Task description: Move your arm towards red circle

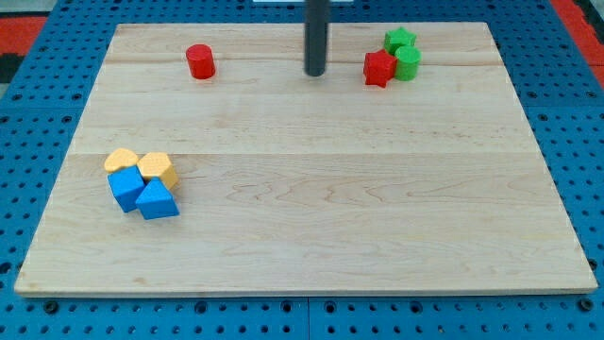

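The red circle [200, 61] is a short red cylinder standing near the view's top left of the wooden board [302, 246]. My tip [314, 73] is the lower end of a dark rod coming down from the view's top centre. It rests on the board well to the right of the red circle, with bare wood between them. It touches no block.
A red star [379, 68] sits to the right of my tip, touching a green cylinder [408, 63] and a green star [399, 40]. At the view's left, two yellow blocks [142, 166] and two blue blocks [143, 195] form a cluster.
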Robot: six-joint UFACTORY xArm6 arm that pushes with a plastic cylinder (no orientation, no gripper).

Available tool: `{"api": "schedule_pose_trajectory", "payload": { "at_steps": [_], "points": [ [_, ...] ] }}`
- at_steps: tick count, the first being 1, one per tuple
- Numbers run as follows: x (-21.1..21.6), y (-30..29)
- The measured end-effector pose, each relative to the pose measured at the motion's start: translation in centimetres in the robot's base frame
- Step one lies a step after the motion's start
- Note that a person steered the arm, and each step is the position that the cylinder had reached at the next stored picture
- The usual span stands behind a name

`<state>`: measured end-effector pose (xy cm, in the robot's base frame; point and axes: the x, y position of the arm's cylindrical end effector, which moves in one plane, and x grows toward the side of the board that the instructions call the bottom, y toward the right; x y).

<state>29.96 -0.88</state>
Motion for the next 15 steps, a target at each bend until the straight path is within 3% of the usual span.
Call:
{"api": "schedule_pose_trajectory", "payload": {
  "at_steps": [2, 4, 8, 10, 15],
  "points": [
    [0.4, -12.7],
    [2.9, -17.6],
    [2.9, -20.7],
    [2.9, -26.1],
    [1.2, -26.9]
  ]
}}
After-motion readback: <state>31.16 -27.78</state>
